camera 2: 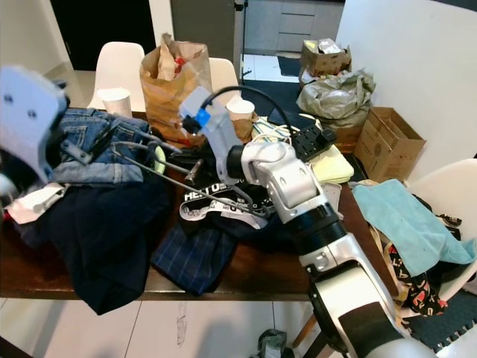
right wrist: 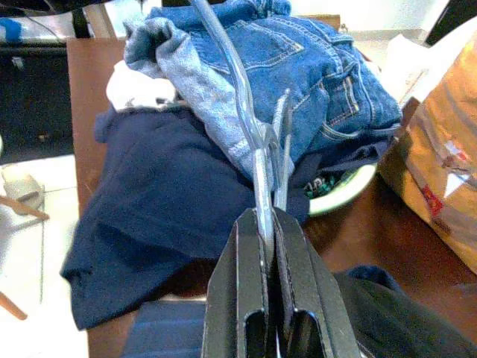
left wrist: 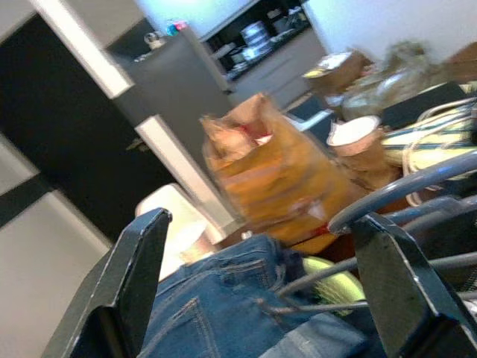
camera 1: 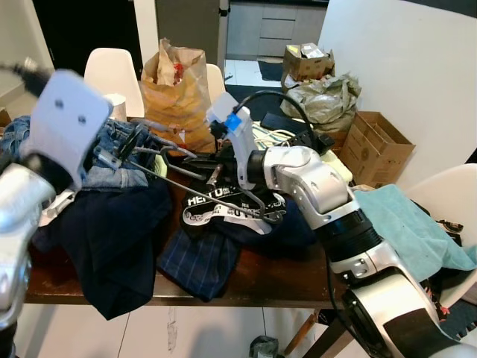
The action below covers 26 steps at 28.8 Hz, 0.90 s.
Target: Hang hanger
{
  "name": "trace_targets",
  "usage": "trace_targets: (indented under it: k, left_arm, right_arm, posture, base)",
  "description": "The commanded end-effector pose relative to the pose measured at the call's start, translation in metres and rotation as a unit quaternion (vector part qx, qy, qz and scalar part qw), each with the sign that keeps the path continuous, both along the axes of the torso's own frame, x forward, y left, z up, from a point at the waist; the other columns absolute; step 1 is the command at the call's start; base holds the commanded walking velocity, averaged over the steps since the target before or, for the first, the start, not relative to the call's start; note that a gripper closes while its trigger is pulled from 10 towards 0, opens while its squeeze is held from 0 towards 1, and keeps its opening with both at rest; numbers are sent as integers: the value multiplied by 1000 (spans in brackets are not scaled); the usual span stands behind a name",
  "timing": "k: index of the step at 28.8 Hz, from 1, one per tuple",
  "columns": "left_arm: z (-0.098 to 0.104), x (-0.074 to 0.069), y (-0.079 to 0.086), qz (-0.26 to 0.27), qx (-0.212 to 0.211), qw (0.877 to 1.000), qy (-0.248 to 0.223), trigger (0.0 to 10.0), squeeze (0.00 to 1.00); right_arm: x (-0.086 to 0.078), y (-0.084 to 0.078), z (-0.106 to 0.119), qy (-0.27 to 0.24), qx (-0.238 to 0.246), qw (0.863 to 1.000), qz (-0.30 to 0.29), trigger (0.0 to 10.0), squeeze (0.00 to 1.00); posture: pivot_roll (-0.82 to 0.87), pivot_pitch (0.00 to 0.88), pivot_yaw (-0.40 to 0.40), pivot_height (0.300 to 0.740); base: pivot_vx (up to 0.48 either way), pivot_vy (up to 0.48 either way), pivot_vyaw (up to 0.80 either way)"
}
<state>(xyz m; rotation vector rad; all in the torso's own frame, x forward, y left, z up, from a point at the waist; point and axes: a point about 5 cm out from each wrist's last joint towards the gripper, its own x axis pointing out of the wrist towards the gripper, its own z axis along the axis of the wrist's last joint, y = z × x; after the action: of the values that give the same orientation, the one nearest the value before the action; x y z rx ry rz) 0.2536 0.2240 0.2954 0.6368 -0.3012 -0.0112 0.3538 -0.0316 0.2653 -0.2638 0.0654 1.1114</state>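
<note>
Here the right gripper (right wrist: 270,246) is clamped on a grey wire hanger (right wrist: 257,142) above the cluttered table (camera 1: 261,280). Just beyond, the left gripper (left wrist: 261,261), fingers spread apart, hovers over folded jeans (left wrist: 223,306). Farther back stands a brown paper bag (camera 1: 177,93).

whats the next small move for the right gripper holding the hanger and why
Probably lift it a little, straight up. The right gripper is already shut on the grey wire hanger, whose far end is in the air above the jeans and other clothes piled on the table. Raising it first should bring it further clear of the pile before carrying it anywhere.
</note>
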Motion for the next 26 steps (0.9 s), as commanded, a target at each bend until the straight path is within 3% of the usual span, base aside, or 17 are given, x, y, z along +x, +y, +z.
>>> trace_targets:
  k: [1, 2, 4, 6, 7, 9, 12, 13, 14, 15, 17, 19, 21, 24, 26]
  left_arm:
    - [-13, -8, 72, 249, -21, 968, 10, 10000, 0]
    - [-35, -14, 84, 303, -11, 952, 35, 10000, 0]
    - [-35, -14, 84, 303, -11, 952, 35, 10000, 0]
    - [-53, -24, 116, 391, -9, 919, 44, 10000, 0]
    - [-53, -24, 116, 391, -9, 919, 44, 10000, 0]
    - [-56, -34, 141, 448, -8, 893, 44, 10000, 0]
    - [-56, -34, 141, 448, -8, 893, 44, 10000, 0]
    - [-60, -39, 154, 470, 1, 881, 56, 10000, 0]
    - [-60, -39, 154, 470, 1, 881, 56, 10000, 0]
    - [-66, -47, 166, 490, 13, 869, 72, 10000, 0]
    - [-66, -47, 166, 490, 13, 869, 72, 10000, 0]
    - [-85, -59, 183, 506, 32, 854, 115, 10000, 0]
    - [-91, -63, 186, 508, 37, 851, 129, 10000, 0]
    - [-102, -74, 189, 532, 32, 833, 150, 10000, 0]
    - [-102, -74, 189, 532, 32, 833, 150, 10000, 0]
  right_arm:
    - [19, -58, 2, 14, 47, 992, -117, 10000, 0]
    - [22, -59, 9, 6, 75, 989, -130, 10000, 0]
    - [22, -59, 9, 6, 75, 989, -130, 10000, 0]
    - [28, -67, 19, -8, 111, 979, -168, 10000, 0]
    - [28, -67, 19, -8, 111, 979, -168, 10000, 0]
    - [32, -76, 21, -12, 125, 972, -196, 10000, 0]
    - [32, -76, 21, -12, 125, 972, -196, 10000, 0]
    - [32, -82, 21, -12, 129, 970, -207, 10000, 0]
    - [32, -82, 21, -12, 129, 970, -207, 10000, 0]
    - [33, -89, 21, -13, 133, 966, -220, 10000, 0]
    - [33, -89, 21, -13, 133, 966, -220, 10000, 0]
    - [34, -101, 21, -14, 135, 961, -241, 10000, 0]
    - [35, -104, 21, -15, 134, 960, -246, 10000, 0]
    - [36, -107, 21, -17, 129, 959, -252, 10000, 0]
    - [36, -107, 21, -17, 129, 959, -252, 10000, 0]
  posture:
    - [7, 0, -52, 740]
    - [7, 0, -55, 740]
    - [7, 0, -55, 740]
    - [-1, 0, -55, 740]
    - [-1, 0, -55, 740]
    - [-10, 0, -52, 740]
    - [-10, 0, -52, 740]
    - [-14, 0, -51, 740]
    - [-14, 0, -51, 740]
    - [-20, 0, -49, 740]
    - [-20, 0, -49, 740]
    - [-18, 0, -55, 740]
    - [-19, 0, -55, 740]
    - [-26, 0, -56, 740]
    - [-26, 0, -56, 740]
  base:
    - [0, 0, 0]
    - [0, 0, 0]
    - [0, 0, 0]
    - [0, 0, -609]
    - [0, 0, -750]
    - [0, 0, -753]
    - [0, 0, -756]
    - [0, 0, -756]
    - [0, 0, -756]
    - [0, 0, 0]
    - [0, 0, 0]
    - [0, 0, 0]
    - [0, 0, 0]
    - [0, 0, 0]
    - [0, 0, 0]
